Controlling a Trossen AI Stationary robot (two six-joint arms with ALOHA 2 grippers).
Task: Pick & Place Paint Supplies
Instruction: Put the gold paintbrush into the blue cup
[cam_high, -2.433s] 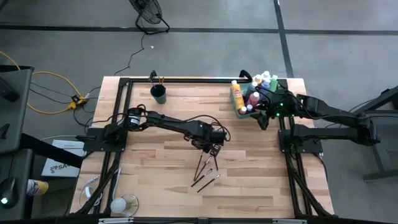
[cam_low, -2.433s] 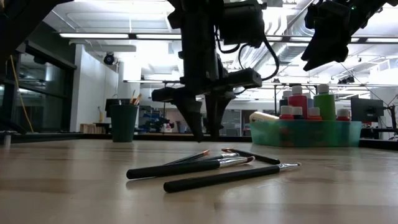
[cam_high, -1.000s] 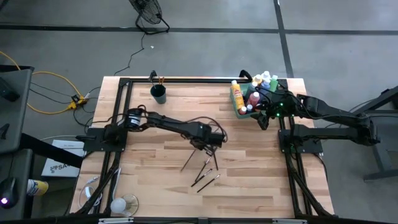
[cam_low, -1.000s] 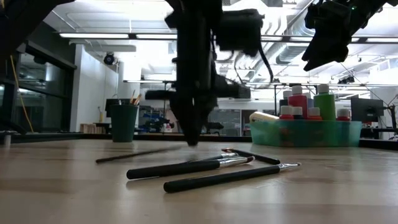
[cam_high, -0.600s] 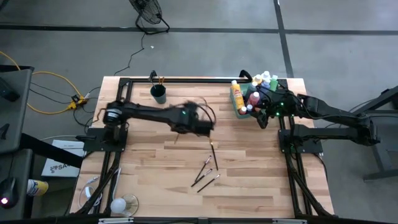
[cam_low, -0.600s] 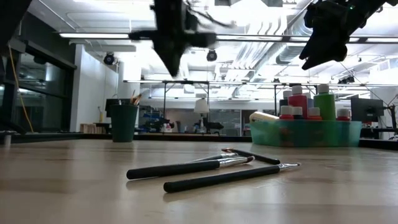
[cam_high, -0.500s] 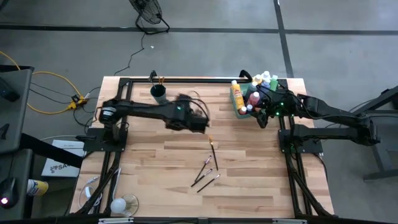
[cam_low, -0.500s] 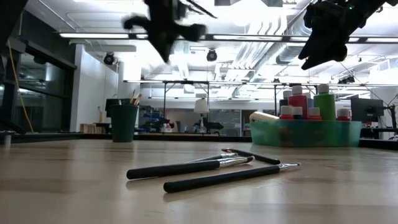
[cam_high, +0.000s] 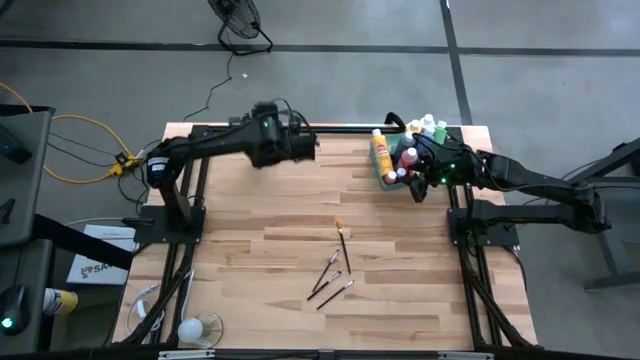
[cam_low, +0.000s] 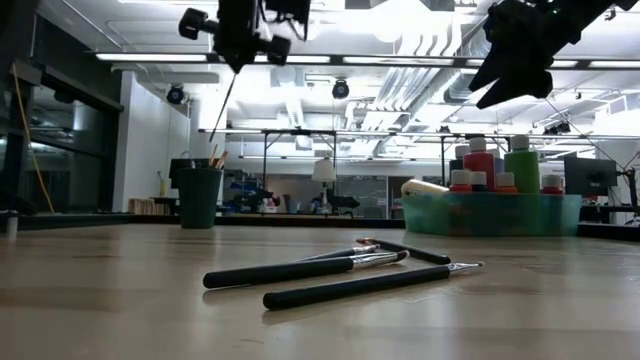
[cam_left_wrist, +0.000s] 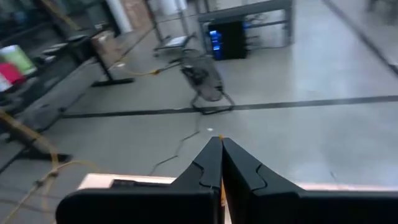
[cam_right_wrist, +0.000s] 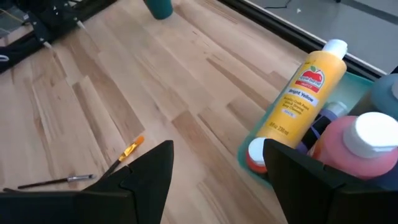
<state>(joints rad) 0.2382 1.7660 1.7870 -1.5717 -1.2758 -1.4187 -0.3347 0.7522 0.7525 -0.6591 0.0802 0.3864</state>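
Left arm carrying a paintbrush toward the cup while the right arm is waiting over the tray.

On the surface (cam_high: 250, 250), the green tray (cam_low: 490, 214) is holding upright paint bottles (cam_low: 478, 163) plus a yellow bottle (cam_right_wrist: 305, 93) lying beside them; the dark cup (cam_low: 199, 196) is holding brushes. The left tool (cam_low: 237, 40), clenched on a thin paintbrush (cam_low: 226, 105), is hanging above the cup, seemingly to drop it in. The right tool (cam_right_wrist: 217, 168) is hovering released beside the tray. Loose brushes (cam_high: 332, 272) are lying mid-surface.

"Bright Yellow" on the yellow paint bottle's label (cam_right_wrist: 303, 93), other print too small
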